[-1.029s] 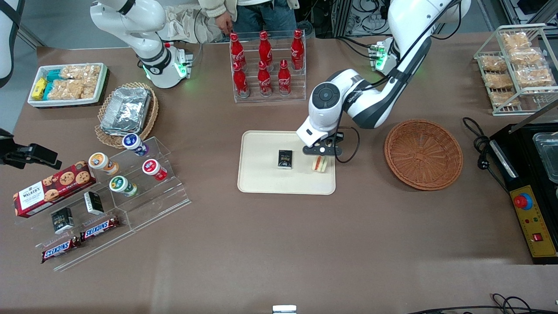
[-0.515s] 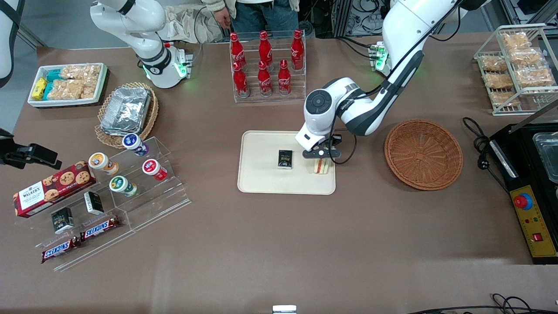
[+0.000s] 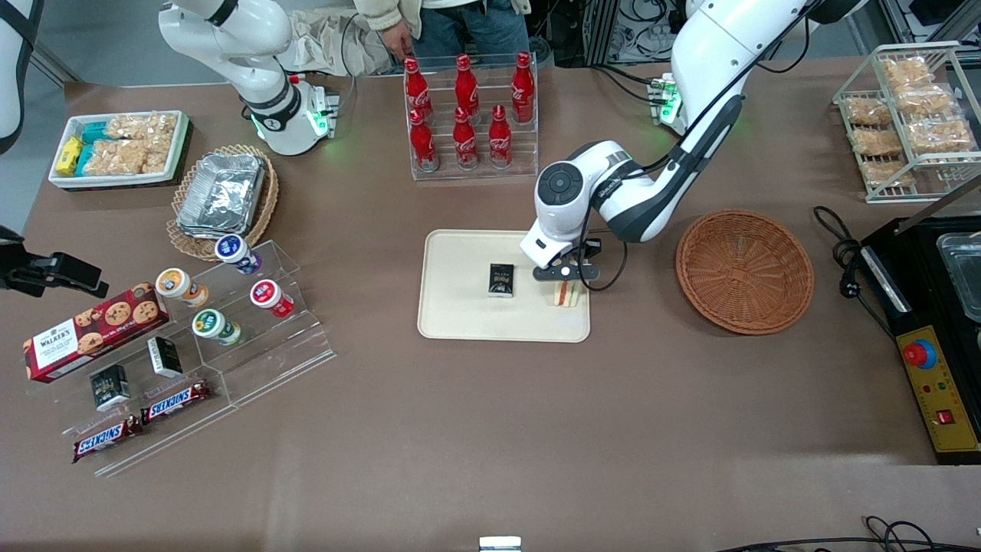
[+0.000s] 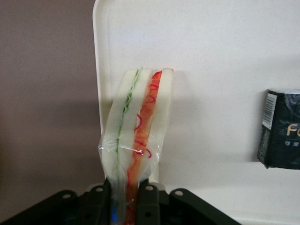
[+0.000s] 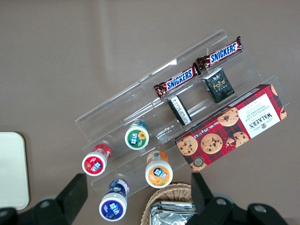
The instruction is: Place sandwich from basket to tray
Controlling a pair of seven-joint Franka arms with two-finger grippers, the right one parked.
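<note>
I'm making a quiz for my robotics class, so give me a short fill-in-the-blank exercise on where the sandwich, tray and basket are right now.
1. The gripper is shut on the ____.
2. The sandwich is over the cream-coloured ____, near its edge.
3. Beside the sandwich, a small black packet lies on the tray, while the reddish-brown wicker ____ holds nothing.

Missing words: sandwich; tray; basket

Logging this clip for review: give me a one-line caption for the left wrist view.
Gripper shut on the wrapped sandwich, over the tray near its rim, a small black packet beside it.
</note>
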